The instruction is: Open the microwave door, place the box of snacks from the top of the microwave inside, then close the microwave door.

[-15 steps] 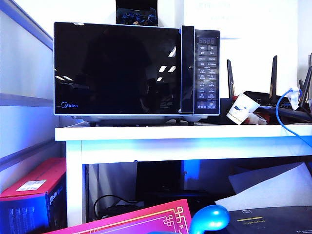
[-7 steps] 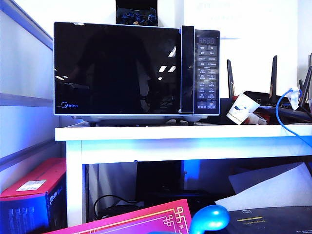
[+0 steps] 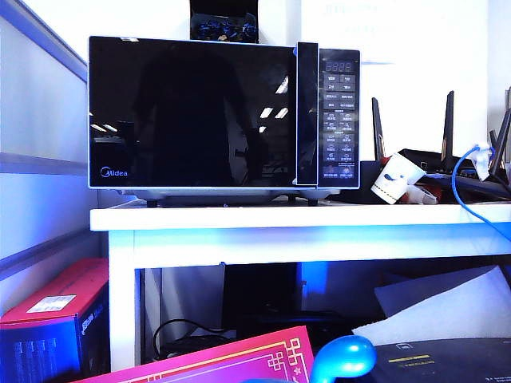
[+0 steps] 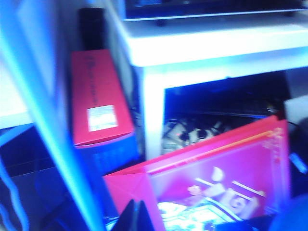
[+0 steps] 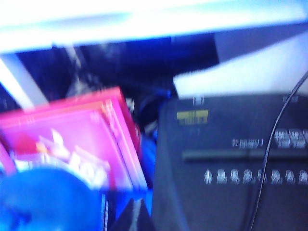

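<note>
The microwave [image 3: 338, 120] stands on the white table [image 3: 303, 217]. Its glossy black door [image 3: 192, 112] is flush with the front and the handle strip [image 3: 306, 112] lies against the button panel. The box of snacks is on top of the microwave. Neither arm shows in the exterior view. My left gripper [image 4: 137, 215] hangs low beside the table leg, over a pink box [image 4: 216, 163], with its dark tips pressed together and nothing between them. My right gripper [image 5: 135, 215] is also low, between the pink box [image 5: 72, 134] and a dark case [image 5: 231, 163], shut and empty.
A dark box of blue-wrapped items [image 3: 224, 24] sits on top of the microwave. A paper cup [image 3: 397, 177], router antennas [image 3: 449, 120] and a blue cable [image 3: 467, 183] crowd the table's right. Below lie a red carton [image 3: 56, 307] and a blue rounded object [image 3: 343, 359].
Only the dim reflections in the door glass shift. The microwave, its door and the things around it stay where they were.
</note>
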Available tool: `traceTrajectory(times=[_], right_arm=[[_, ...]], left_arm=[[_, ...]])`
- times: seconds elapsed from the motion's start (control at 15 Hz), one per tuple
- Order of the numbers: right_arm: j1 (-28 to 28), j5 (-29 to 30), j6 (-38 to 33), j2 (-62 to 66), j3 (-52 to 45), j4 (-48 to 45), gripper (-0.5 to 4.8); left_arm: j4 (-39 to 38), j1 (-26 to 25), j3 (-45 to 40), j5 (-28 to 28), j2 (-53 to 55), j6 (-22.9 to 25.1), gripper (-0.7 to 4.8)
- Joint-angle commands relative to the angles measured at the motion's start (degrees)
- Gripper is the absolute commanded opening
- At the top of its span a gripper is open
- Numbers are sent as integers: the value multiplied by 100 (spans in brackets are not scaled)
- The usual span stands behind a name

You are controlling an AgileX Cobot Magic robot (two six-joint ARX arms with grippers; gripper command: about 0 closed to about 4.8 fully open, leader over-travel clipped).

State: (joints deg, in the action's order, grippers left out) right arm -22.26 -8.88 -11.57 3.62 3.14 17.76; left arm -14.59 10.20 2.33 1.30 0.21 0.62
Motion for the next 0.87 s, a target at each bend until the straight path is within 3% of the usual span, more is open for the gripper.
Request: traceTrajectory(times=[0.07,0.27,0.87], right_arm=[[284,-9,-26,-330,-79,-197,-3],[490,-22,-24,-350,-238,-726,-3],[518,-13,-24,-350,-247,-748,-3]], left_arm=[[-37,-149,-4,-2,-17,44,-1],[-37,-149,-2,-2,-17,44,-1],[-37,-149,-2,-2,-17,44,-1]])
